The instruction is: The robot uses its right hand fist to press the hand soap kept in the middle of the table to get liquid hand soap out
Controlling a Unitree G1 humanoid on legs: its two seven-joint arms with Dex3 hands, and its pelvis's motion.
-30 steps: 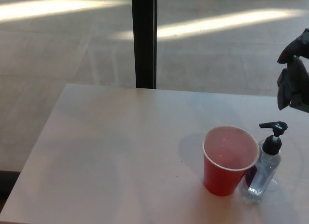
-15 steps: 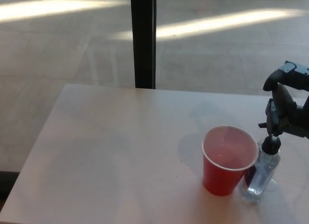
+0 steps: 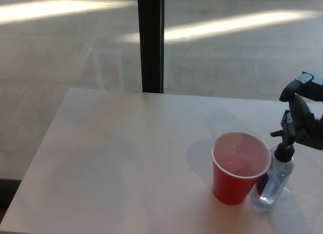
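At the table's (image 3: 111, 158) right edge, we're hovering our right hand (image 3: 302, 120) w/ its dark fingers (image 3: 292, 118) curled down over the pump head (image 3: 280, 134) of the hand soap bottle (image 3: 275, 181). Whether the hand is fully clenched into a fist, we can't tell; part of it is cut off by the frame edge. It's gripping nothing. The bottle is standing upright near the front right of the table, just beside, prob. touching, the red cup (image 3: 238, 168), w/ the spout pointing toward the cup. Our left hand isn't showing.

Progress, as we're judging it: approach looks done, hand sitting on or just above the pump. The cup interior is looking empty, no soap visible, so the actual press down is what's left, then lifting off.
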